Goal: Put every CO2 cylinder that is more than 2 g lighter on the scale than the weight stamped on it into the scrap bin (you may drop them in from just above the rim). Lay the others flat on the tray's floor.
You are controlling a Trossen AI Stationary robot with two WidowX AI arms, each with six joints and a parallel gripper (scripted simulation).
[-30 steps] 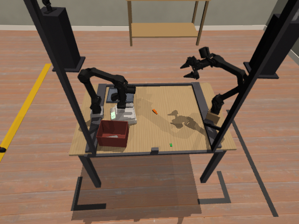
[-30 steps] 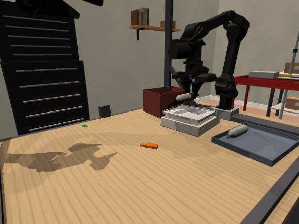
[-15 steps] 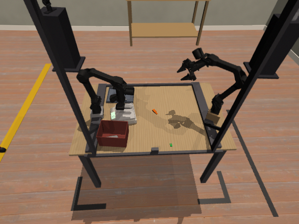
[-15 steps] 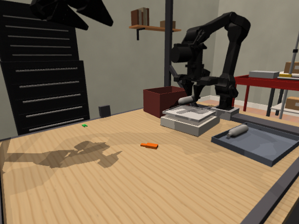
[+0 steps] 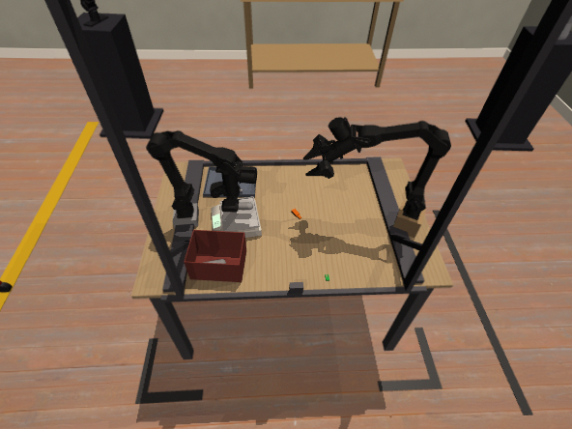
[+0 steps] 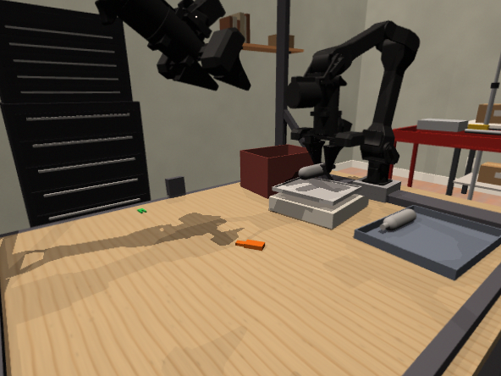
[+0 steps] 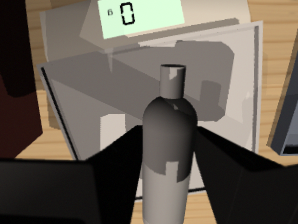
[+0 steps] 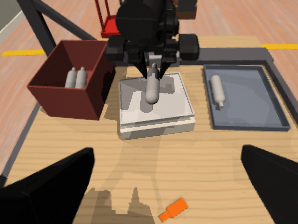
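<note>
L black gripper [image 5: 231,207] [image 6: 323,166] [image 7: 169,131] [image 8: 154,75] clamps grey metal cyl. [image 6: 311,171] [image 7: 170,145] [image 8: 152,92] above white boxy scale [image 5: 248,227] [image 6: 305,212] [image 8: 157,131] (display: 0), nr desk's left-arm edge; R black gripper [image 5: 313,165] [image 6: 233,89] [image 8: 167,152] wide open.

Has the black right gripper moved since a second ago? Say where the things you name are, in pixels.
Yes. In the top view, the black right gripper [image 5: 306,166] [image 6: 233,89] [image 8: 167,153] has moved closer to the white square scale [image 5: 243,222] [image 6: 305,212] [image 7: 150,57] [image 8: 170,112].
</note>
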